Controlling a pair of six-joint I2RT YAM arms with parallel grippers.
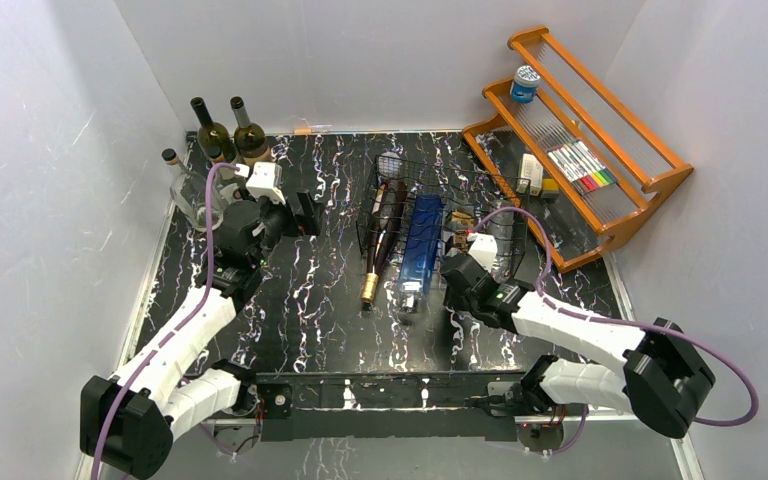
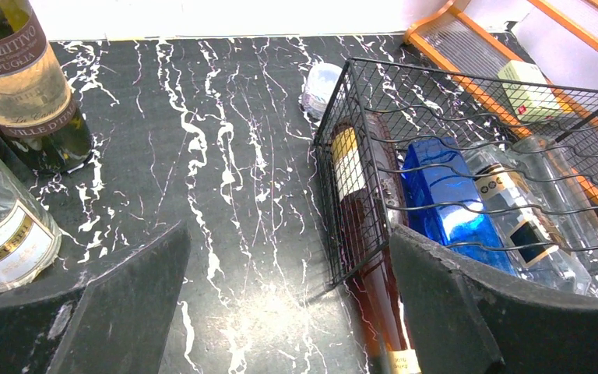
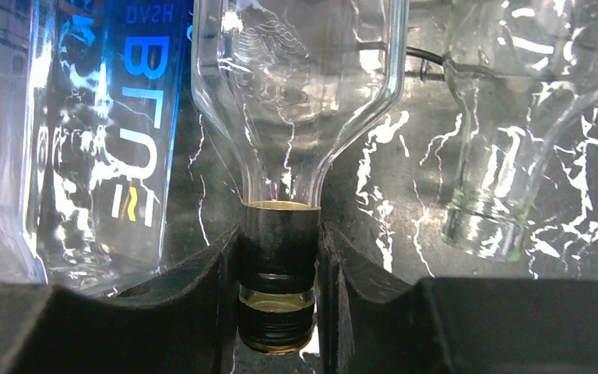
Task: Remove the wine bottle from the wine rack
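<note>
Wine bottle of clear glass lies on its side in the wine rack, a low black wire basket, its neck pointing toward the arms. The right claw is clenched on that neck, one pad on either side of the dark capsule with its gold band. On one side of it in the rack lies a blue bottle, and on the other a second clear bottle. A dark bottle fills the leftmost cradle. The rack sits on a black desk veined with white. The left claw hangs released, jaws wide apart, over bare desk left of the rack. Two green bottles stand at the far left corner.
</note>
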